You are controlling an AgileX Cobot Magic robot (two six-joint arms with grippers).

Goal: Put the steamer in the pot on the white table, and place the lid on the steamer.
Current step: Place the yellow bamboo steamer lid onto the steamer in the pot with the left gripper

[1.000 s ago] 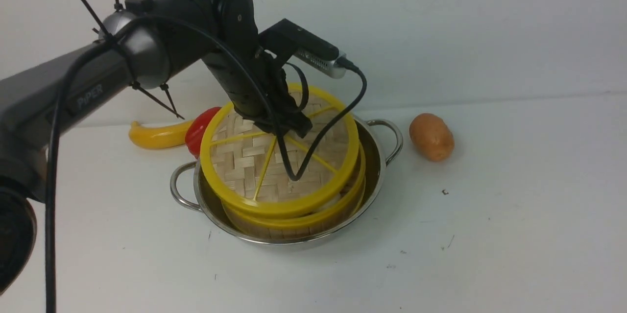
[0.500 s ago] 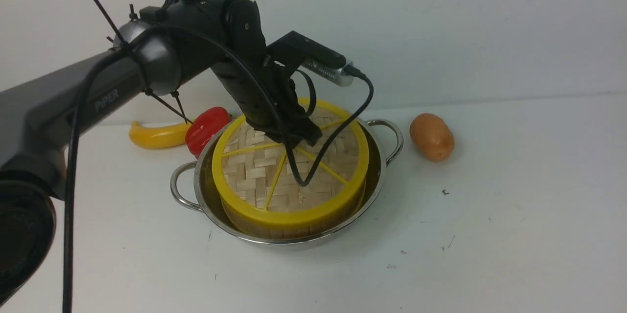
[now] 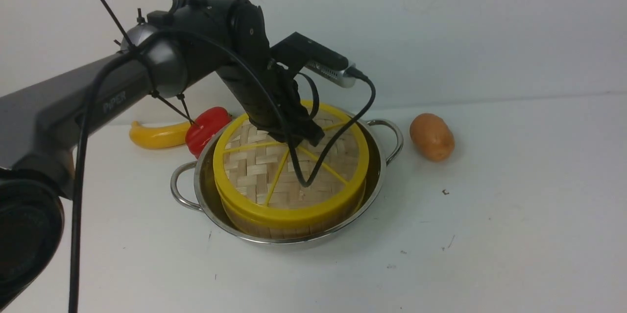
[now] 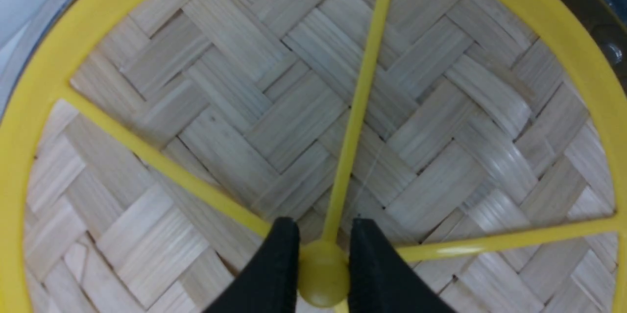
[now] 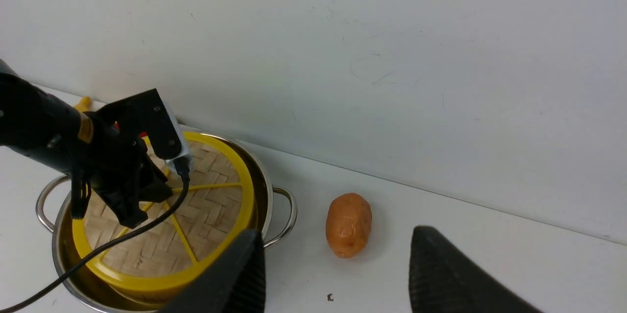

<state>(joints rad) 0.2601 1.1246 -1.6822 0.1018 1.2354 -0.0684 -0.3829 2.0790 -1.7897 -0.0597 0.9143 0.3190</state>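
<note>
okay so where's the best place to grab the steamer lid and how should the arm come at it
By the small yellow centre knob, from straight above. The knob stands up from the flat woven lid, where the yellow spokes meet, and the left claw already has it between its fingers.

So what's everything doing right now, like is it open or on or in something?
Pot: on the table, steamer inside
Steamer: in the pot, covered
Lid: on the steamer
Left gripper: shut on the lid's knob
Right gripper: open, empty
</note>
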